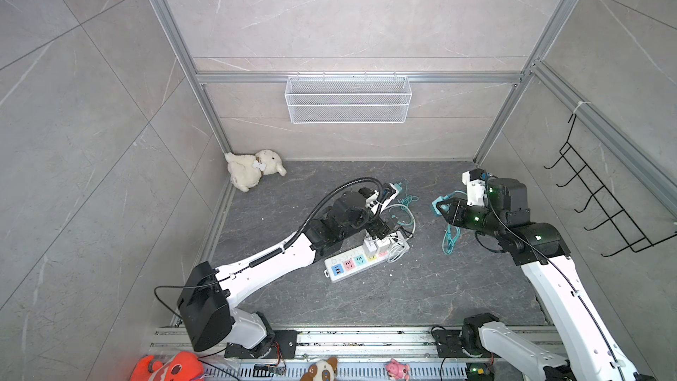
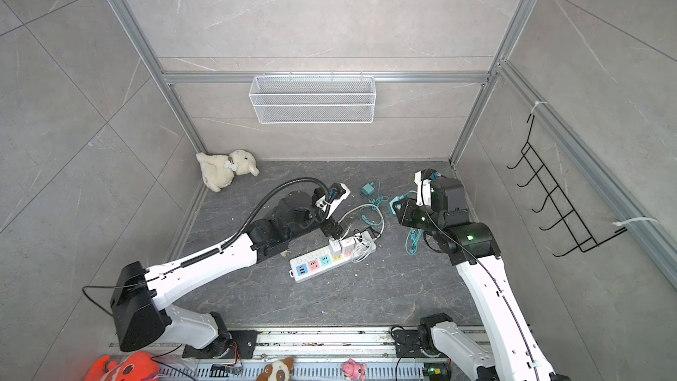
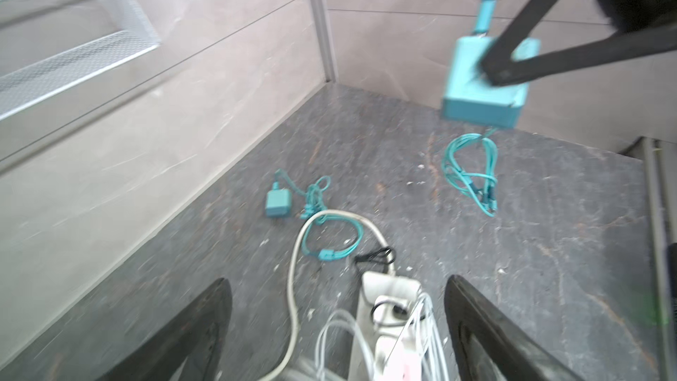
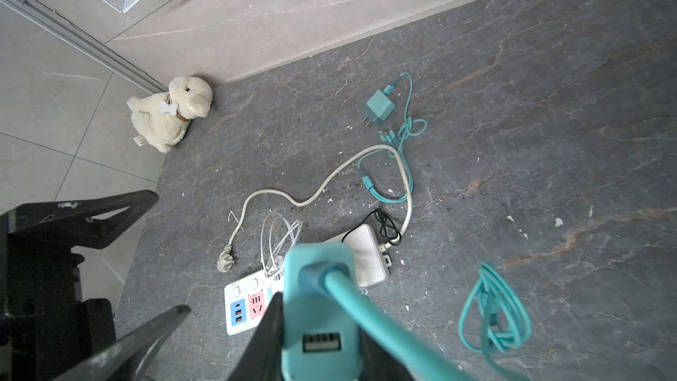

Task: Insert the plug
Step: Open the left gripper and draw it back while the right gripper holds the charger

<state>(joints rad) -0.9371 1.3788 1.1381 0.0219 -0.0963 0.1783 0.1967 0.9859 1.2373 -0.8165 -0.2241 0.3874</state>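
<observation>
My right gripper is shut on the plug, a teal charger block with a USB port and a teal cable. It hangs above the floor, to the right of the white power strip. The strip has coloured sockets, and two white chargers stand in its right end. My left gripper is open just over that end, with nothing between its fingers. The left wrist view shows the held plug up high.
A second teal charger and cable loops lie behind the strip. A teal cable coil hangs under the right gripper. A plush dog sits in the back left corner. On the walls are a wire basket and a hook rack.
</observation>
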